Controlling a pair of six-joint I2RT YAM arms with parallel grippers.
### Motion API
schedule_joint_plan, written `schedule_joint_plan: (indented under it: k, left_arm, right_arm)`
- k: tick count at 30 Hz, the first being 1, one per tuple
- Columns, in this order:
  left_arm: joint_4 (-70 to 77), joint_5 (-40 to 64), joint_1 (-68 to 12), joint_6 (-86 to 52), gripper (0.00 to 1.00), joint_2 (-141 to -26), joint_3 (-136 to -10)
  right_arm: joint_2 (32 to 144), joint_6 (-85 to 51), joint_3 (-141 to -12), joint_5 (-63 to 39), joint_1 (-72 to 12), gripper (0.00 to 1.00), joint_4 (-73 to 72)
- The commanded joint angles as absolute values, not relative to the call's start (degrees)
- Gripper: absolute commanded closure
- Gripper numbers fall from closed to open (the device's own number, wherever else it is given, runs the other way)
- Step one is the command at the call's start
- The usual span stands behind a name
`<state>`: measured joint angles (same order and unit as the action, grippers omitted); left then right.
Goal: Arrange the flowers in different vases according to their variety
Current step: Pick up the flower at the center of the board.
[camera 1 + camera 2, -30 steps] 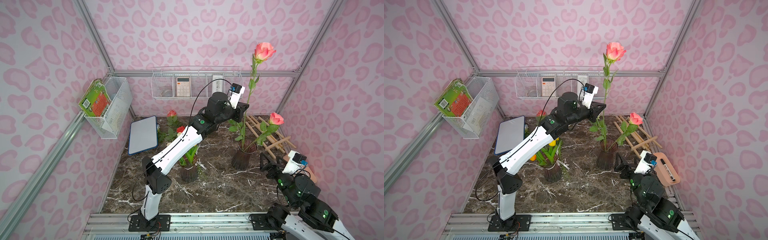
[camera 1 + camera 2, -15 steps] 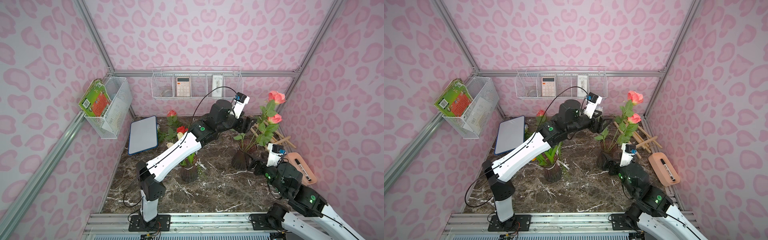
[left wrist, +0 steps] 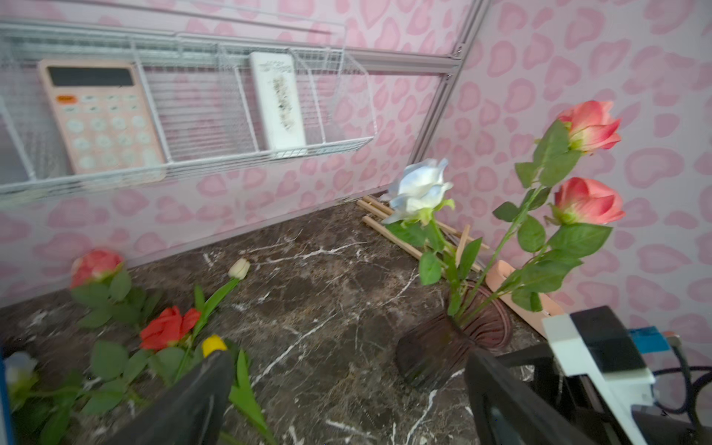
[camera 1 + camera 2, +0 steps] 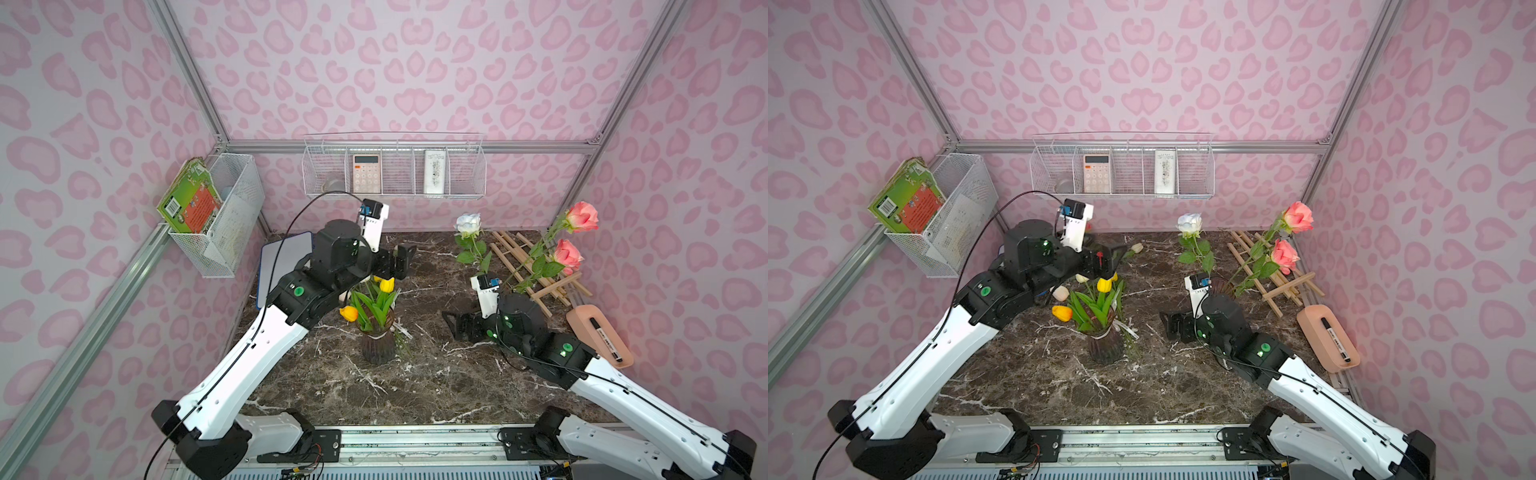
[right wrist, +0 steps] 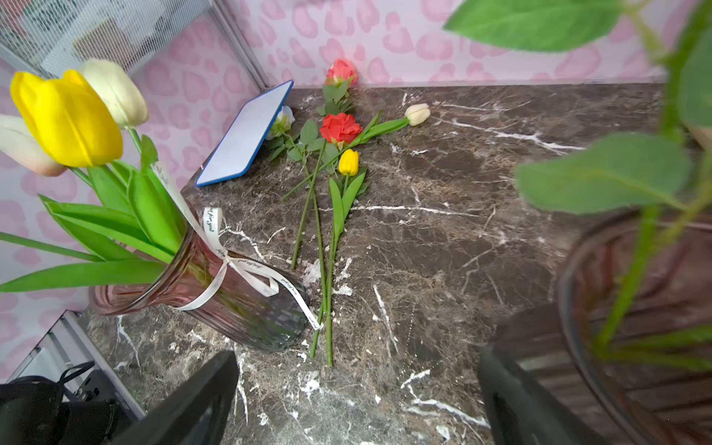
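- Now the left gripper [image 3: 346, 389] hangs over the far middle of the marble table [image 4: 415, 386], just beyond the tulips. Its jaws stand wide apart with nothing between them.
- The right gripper [image 5: 358, 400] sits low over the table between the two vases, with its jaws likewise spread and empty.
- The narrow-necked vase [image 4: 377, 343] stands upright near the middle of the table with a white ribbon [image 5: 231, 269] tied at its neck. It holds a yellow tulip [image 4: 387, 284], an orange tulip [image 4: 349, 313] and two cream tulips [image 4: 1061, 293].
- The wider vase [image 3: 443, 346] stands to the right, mostly hidden behind the right wrist in both top views. In it stand a white-blue rose [image 4: 468, 224], an upper pink rose [image 4: 582, 216] and a lower pink rose [image 4: 567, 254]. Both pink ones lean right over the wooden trellis [image 4: 1287, 286].
- More flowers lie loose on the far left of the table beside the blue-rimmed white board [image 5: 246, 135]: a red rose [image 5: 340, 128], a pink rose by the wall [image 5: 341, 71], a white tulip [image 5: 417, 114] and a small yellow tulip [image 5: 348, 162]. A pale rose [image 5: 283, 119] is tucked against the board's edge. Their stems cross and point toward the near side.
- The wire basket [image 4: 461, 178] on the far wall holds a calculator [image 4: 366, 178].
- The side basket [image 4: 237, 208] on the left wall holds a green book [image 4: 189, 205].
- At the right edge lies a peach tray [image 4: 579, 320] with a marker [image 4: 606, 340] in it.
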<state>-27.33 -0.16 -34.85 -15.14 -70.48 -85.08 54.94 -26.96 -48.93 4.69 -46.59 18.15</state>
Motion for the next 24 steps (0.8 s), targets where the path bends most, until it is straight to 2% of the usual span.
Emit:
schedule_joint_plan:
  k: [1,6,11,19,22,24]
  left_arm:
    - [-28.44,-0.87,-30.28,-18.96,0.01,-67.07,-79.79]
    - [-30.50,3.24,-19.25,-25.77,0.03,-66.04,-72.84]
    - [-32.43,2.57,-12.79,-28.39,0.05,-68.65,-68.86]
    - [-35.30,0.47,-10.84,-26.98,0.14,-81.41,-69.00]
    - [-37.28,1.90,-10.74,-26.23,0.21,-87.87,-71.88]
    - [-37.68,3.55,-10.80,-26.06,0.29,-92.14,-73.91]
  right_arm:
    - [59.91,-24.75,-52.37,3.11,-46.76,0.01,17.86]
    - [69.07,-24.77,-58.40,2.25,-44.09,0.01,20.38]
    - [74.53,-24.82,-61.73,0.64,-41.57,0.03,20.09]
    - [77.05,-25.35,-61.75,-2.45,-39.33,0.06,18.29]
    - [77.29,-25.33,-61.46,-2.71,-39.07,0.08,18.17]
    - [77.49,-25.33,-61.39,-3.05,-38.82,0.11,18.24]
